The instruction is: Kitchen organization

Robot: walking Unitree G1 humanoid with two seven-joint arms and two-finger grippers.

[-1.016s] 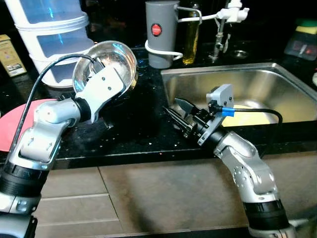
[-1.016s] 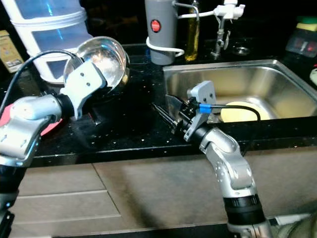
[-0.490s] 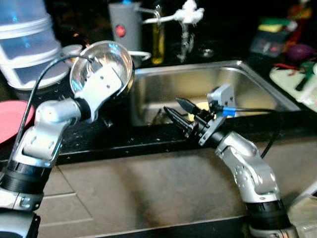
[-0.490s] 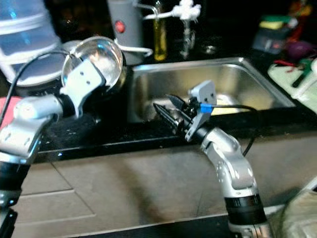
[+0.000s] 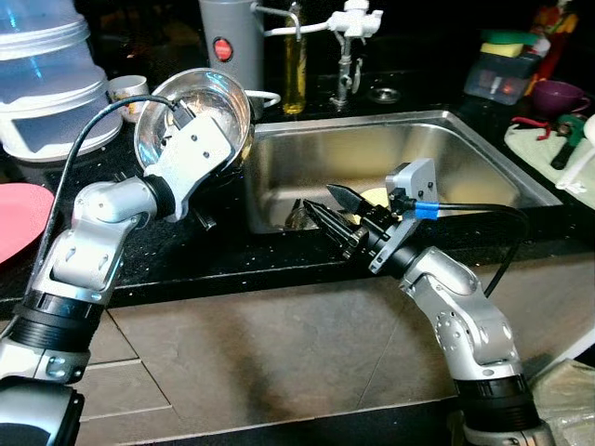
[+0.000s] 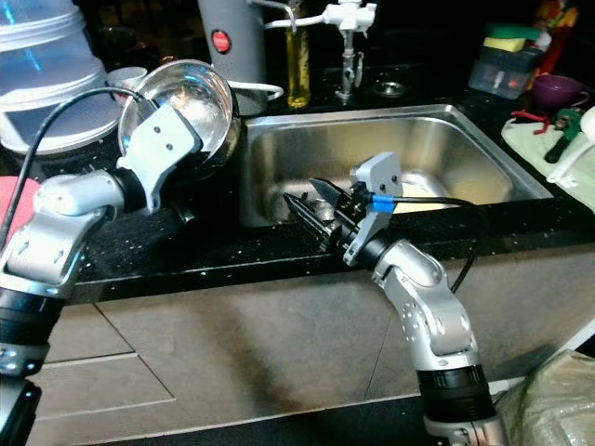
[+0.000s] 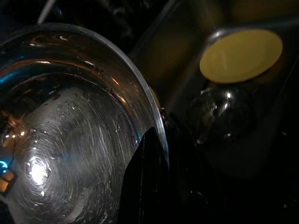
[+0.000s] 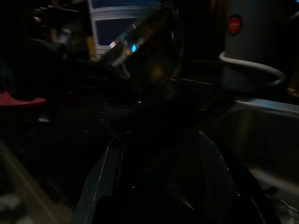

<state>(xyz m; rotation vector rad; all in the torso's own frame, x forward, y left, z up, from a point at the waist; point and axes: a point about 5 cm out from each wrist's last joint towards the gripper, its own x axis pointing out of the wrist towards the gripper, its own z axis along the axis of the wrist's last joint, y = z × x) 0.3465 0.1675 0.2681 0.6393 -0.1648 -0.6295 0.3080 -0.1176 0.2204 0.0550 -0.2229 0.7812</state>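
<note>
Steel is what you are looking at first: the mixing bowl [image 5: 197,113] is polished stainless, round and deep, its inside scuffed with fine circular scratches and catching blue and white glints. Your left gripper [image 5: 192,119] holds it tipped up on edge above the black speckled countertop [image 5: 232,251], just left of the sink [image 5: 483,149], with its open side turned toward the camera; in the left wrist view one black finger [image 7: 145,182] lies inside the bowl's rim [image 7: 140,88], so the jaws are clamped on that rim.

Your right gripper [image 5: 327,209] hangs over the sink's front edge with its two long fingers spread apart and nothing between them. In the basin lie a pale yellow round plate [image 7: 240,55] and a dark rounded item beside it that you cannot identify.

No brand or writing can be read anywhere. The grey cylindrical appliance [image 5: 230,42] behind the bowl carries only a red round button, and the stacked translucent containers [image 5: 46,79] show blue reflections, no label. A red plate [image 5: 19,218] sits at the counter's left edge.
</note>
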